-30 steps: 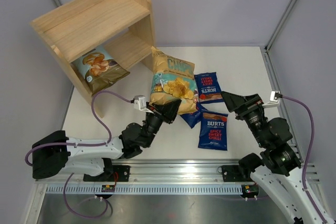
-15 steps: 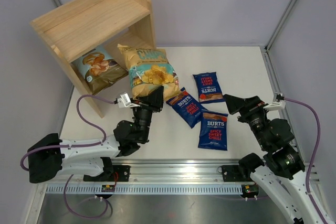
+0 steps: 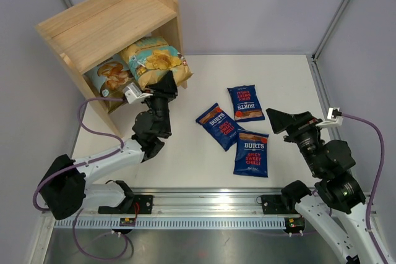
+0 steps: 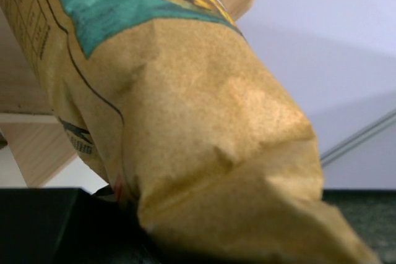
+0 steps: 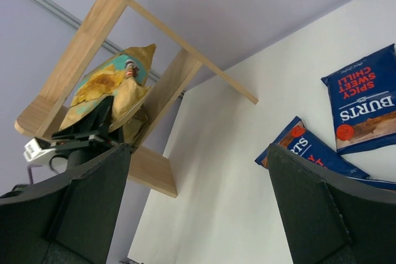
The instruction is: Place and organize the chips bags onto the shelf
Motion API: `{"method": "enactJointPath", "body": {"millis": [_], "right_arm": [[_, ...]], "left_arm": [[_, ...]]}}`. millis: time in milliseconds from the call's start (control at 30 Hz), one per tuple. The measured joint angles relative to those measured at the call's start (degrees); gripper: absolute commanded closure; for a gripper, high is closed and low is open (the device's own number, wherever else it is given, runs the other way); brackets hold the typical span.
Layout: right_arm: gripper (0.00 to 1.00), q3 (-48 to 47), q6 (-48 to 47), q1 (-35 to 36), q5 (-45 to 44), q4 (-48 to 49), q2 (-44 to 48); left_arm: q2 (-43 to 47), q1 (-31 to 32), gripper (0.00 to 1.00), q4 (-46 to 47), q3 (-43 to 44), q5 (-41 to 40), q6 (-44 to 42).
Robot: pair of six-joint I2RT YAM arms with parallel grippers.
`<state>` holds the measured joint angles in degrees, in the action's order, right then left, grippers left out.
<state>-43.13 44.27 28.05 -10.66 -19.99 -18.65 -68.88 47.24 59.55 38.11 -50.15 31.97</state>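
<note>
While the left tool is clamped on the bottom edge of the tan bag, that bag stands tilted at the front opening of the shelf, w/ its top end tucked under the upper board. It sits on the right side of the lower tier, just beside the cassava bag, which lies in the left part of the same tier and leans out a bit past the front edge. Can't tell whether the tan bag touches the lower board or the cassava bag. From the left wrist view the crumpled tan bottom fills about the middle half of the frame, pinched right at the tool.

3 Burts bags lie flat on the tabletop, well apart from the shelf: far one on its own, mid one angled, near one w/ its top corner overlapping the mid one.

Right tool hangs above the tabletop's right side, near the Burts bags, jaws wide apart, nothing between them. Its fingers frame the shelf and two Burts bags in the right wrist view.
</note>
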Motion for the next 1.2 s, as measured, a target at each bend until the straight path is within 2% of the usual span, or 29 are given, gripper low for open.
{"method": "enactJointPath", "body": {"millis": [267, 800, 867, 900, 1000, 1033, 1133, 1200], "right_arm": [[0.01, -3.06, -1.01, 0.02, 4.33, 0.26, -0.76], [0.01, -3.28, -2.91, 0.02, 9.29, 0.42, -0.63], [0.01, -3.37, -2.86, 0.02, 10.69, 0.48, -0.63], [0.01, -3.37, -2.86, 0.02, 11.3, 0.59, -0.63], [0.01, -3.58, -2.69, 0.02, 12.37, 0.79, -0.63], [0.01, -3.63, -2.69, 0.02, 12.66, 0.83, -0.63], [0.01, -3.74, -2.64, 0.02, 13.29, 0.79, -0.63], [0.01, -3.78, -2.62, 0.02, 13.33, 0.74, -0.63]], "left_arm": [[-7.63, -7.08, 0.89, -2.62, 4.94, 3.74, 2.08], [-21.11, -15.34, 0.84, -4.09, 15.26, 7.19, 3.98], [-22.49, -16.17, 0.8, -4.61, 16.15, 7.56, 4.35], [-22.88, -16.41, 0.74, -4.96, 16.41, 7.67, 4.44], [-23.78, -17.07, 0.73, -6.47, 17.18, 7.8, 4.74], [-23.93, -17.16, 0.69, -7.15, 17.42, 7.78, 4.87], [-23.98, -17.2, 0.42, -9.66, 18.32, 7.74, 5.92], [-23.96, -17.2, 0.35, -11.17, 18.99, 7.72, 7.04]]}}
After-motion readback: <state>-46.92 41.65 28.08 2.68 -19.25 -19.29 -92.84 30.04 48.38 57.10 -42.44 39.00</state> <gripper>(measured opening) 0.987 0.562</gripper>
